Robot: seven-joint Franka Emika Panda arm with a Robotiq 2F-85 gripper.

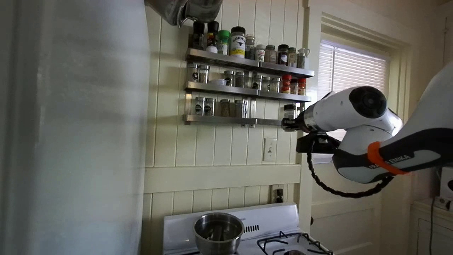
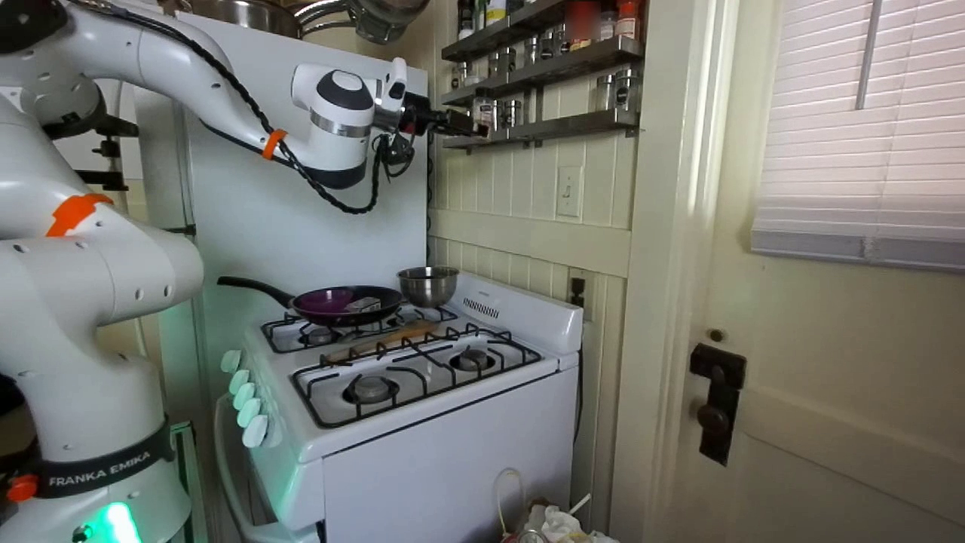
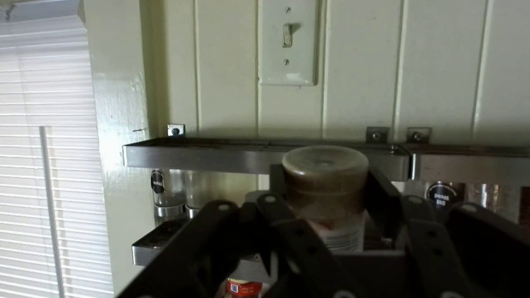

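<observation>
A spice jar with a dark lid (image 1: 289, 111) stands upright in my gripper (image 1: 288, 124), in front of the right end of the bottom shelf (image 1: 269, 122). The upside-down wrist view shows the jar's pale round base (image 3: 325, 161) at the top, with brown contents and a barcode label. My gripper (image 3: 325, 184) has a dark finger (image 3: 383, 198) pressed on each side of the jar's lower part. The jar hangs apart from the steel shelf (image 3: 198, 158) behind it. In an exterior view the gripper (image 2: 471, 124) reaches level toward the rack.
Many spice jars fill the upper shelf (image 1: 226, 59) and middle shelf (image 1: 223, 88). Clear jars (image 1: 204, 107) stand on the bottom shelf's left part. Below are a stove (image 2: 437, 430), a steel bowl (image 2: 428, 286) and a frying pan (image 2: 347, 317). Pots hang above; a fridge (image 2: 301, 196) stands alongside.
</observation>
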